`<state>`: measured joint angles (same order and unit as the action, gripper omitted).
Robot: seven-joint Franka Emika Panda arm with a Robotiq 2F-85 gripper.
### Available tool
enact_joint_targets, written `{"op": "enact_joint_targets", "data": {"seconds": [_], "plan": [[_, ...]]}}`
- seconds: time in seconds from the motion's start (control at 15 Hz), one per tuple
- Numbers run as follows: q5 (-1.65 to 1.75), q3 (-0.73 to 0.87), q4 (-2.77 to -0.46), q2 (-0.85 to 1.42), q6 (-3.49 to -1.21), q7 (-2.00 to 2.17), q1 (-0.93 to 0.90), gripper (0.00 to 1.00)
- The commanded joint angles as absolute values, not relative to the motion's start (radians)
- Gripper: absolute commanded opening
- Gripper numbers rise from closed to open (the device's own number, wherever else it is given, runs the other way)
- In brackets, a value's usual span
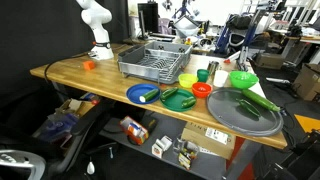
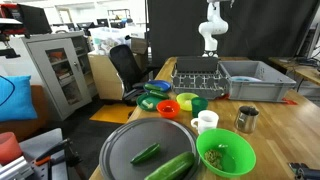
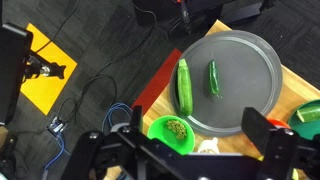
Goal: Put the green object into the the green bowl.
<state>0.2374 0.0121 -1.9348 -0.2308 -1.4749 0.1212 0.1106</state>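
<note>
The green object, a long cucumber-like piece, lies on a round grey tray beside a shorter, darker green piece. It shows in both exterior views. The lime-green bowl stands just off the tray's edge with brownish bits inside; it shows in both exterior views. My gripper is open and empty, high above the bowl and tray edge. It does not show in either exterior view.
A white cup stands next to the green bowl, with a metal cup nearby. An orange bowl, a flat green dish, a blue plate and a dish rack stand further along the table. The table edge drops to the floor beside the tray.
</note>
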Motion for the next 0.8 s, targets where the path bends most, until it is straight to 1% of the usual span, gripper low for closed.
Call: {"op": "enact_joint_targets", "data": {"seconds": [0.0, 0.47, 0.73], "plan": [[0.240, 0.025, -1.932, -0.230, -1.472, 0.124, 0.096, 1.00], [0.238, 0.023, -1.928, -0.224, -1.474, 0.126, 0.093, 1.00], [0.177, 0.012, -1.919, -0.181, -1.543, 0.186, 0.065, 1.00]]}}
